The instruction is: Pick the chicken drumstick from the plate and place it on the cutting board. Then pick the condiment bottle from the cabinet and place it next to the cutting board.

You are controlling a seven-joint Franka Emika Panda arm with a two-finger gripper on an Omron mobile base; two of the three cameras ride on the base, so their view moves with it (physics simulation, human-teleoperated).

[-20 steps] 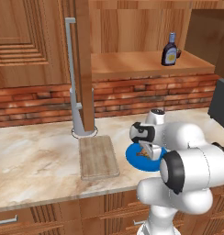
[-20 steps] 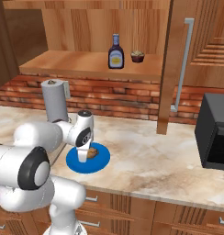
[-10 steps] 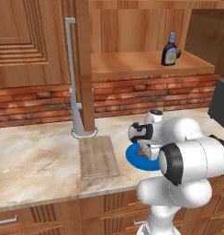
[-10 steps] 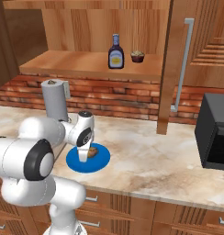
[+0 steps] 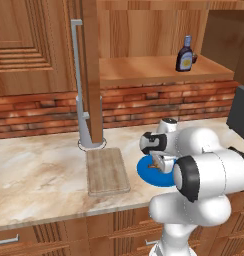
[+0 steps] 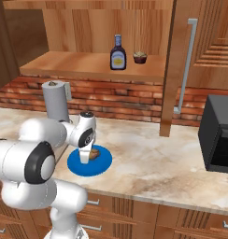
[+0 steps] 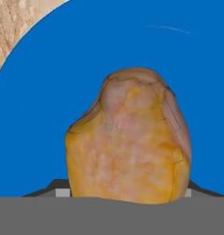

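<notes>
The golden-brown chicken drumstick [image 7: 127,137] lies on the blue plate [image 7: 54,92] with one fingertip [image 7: 59,191] at each of its sides. My gripper [image 5: 157,165] [image 6: 87,157] points straight down onto the plate [image 5: 144,173] [image 6: 104,164], its jaws closed on the drumstick [image 6: 95,153]. Left of the plate lies the wooden cutting board [image 5: 107,171]. The dark condiment bottle [image 5: 184,54] [image 6: 117,52] stands upright on the open cabinet shelf [image 5: 154,70] [image 6: 74,63].
A dark cupcake-like object [image 6: 140,57] sits beside the bottle. A paper towel roll [image 6: 55,100] stands behind my arm. A black appliance [image 6: 221,133] is at the right of the counter. The open cabinet door with its long grey handle [image 5: 78,85] hangs over the board's far end.
The jaws have closed on the drumstick from wide open. The hand has stayed low over the plate, and the drumstick has shifted slightly.
</notes>
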